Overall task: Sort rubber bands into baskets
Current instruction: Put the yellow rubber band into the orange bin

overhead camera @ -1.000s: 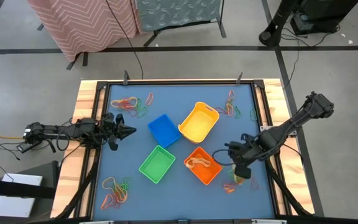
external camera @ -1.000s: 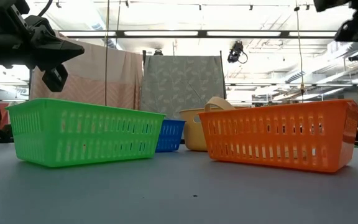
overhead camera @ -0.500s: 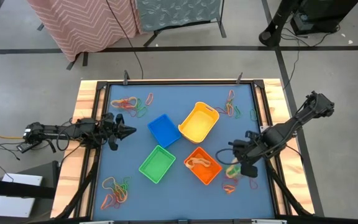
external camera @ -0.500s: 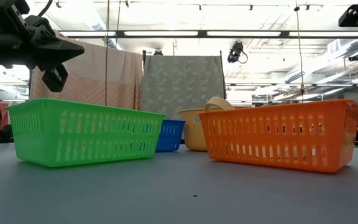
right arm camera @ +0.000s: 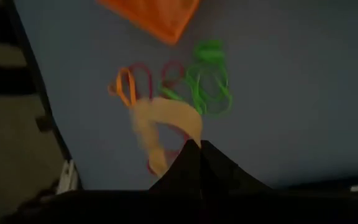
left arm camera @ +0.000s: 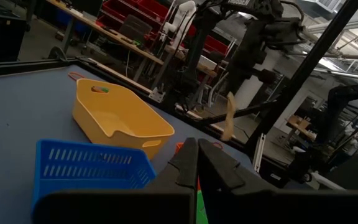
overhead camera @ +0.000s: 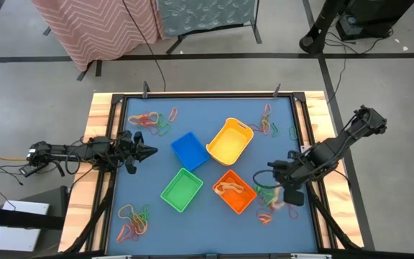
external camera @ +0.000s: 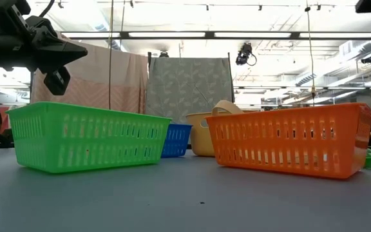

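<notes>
Now the right pincer (overhead camera: 273, 183), clamped on a tan rubber band (right arm camera: 160, 127), hovers just beside the orange basket (overhead camera: 234, 190), presumably to drop it there; left pincer (overhead camera: 149, 151), together, waits beside the blue basket (overhead camera: 190, 150).

- Four baskets sit mid-tabletop (overhead camera: 142, 216): blue basket (overhead camera: 189, 150), yellow basket (overhead camera: 230, 140), green basket (overhead camera: 182, 189), orange basket (overhead camera: 234, 190).
- Orange basket holds some rubber bands.
- Right claw (overhead camera: 272, 180) hovers just beside the orange basket, over loose bands (overhead camera: 267, 203).
- Left claw (overhead camera: 149, 150) waits near the blue basket.
- Band piles (overhead camera: 152, 121) lie at the corners.
</notes>
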Tool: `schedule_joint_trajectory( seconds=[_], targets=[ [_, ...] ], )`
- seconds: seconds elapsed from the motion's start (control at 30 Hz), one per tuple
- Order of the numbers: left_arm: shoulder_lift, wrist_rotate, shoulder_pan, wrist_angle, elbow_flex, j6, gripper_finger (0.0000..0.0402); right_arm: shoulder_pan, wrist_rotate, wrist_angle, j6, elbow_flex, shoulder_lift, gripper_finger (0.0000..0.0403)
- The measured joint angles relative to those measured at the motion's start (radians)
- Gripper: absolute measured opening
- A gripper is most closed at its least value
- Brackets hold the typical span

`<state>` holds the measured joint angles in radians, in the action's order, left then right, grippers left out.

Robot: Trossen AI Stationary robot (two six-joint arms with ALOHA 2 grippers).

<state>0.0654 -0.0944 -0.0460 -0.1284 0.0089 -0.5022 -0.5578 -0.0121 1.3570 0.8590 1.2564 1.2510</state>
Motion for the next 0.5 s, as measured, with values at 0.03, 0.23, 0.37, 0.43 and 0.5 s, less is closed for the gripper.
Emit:
schedule_joint_trajectory(
  seconds=[0.03,0.23,0.37,0.43,0.5],
  targets=[
    [0.000,0.000,0.000,0.000,0.000,0.000,0.0016,0.001,0.020,-0.022,0.001,0.005,-0.001,0.0002],
    [0.000,0.000,0.000,0.000,0.000,0.000,0.0016,0.060,0.047,-0.327,-0.085,0.015,0.012,0.0002],
    [0.000,0.000,0.000,0.000,0.000,0.000,0.0016,0.102,0.039,-0.507,-0.168,0.016,0.060,0.0002],
    [0.000,0.000,0.000,0.000,0.000,0.000,0.0016,0.112,0.014,-0.537,-0.203,0.016,0.094,0.0002],
    [0.000,0.000,0.000,0.000,0.000,0.000,0.0016,0.117,-0.006,-0.538,-0.232,0.016,0.131,0.0002]
  ],
)
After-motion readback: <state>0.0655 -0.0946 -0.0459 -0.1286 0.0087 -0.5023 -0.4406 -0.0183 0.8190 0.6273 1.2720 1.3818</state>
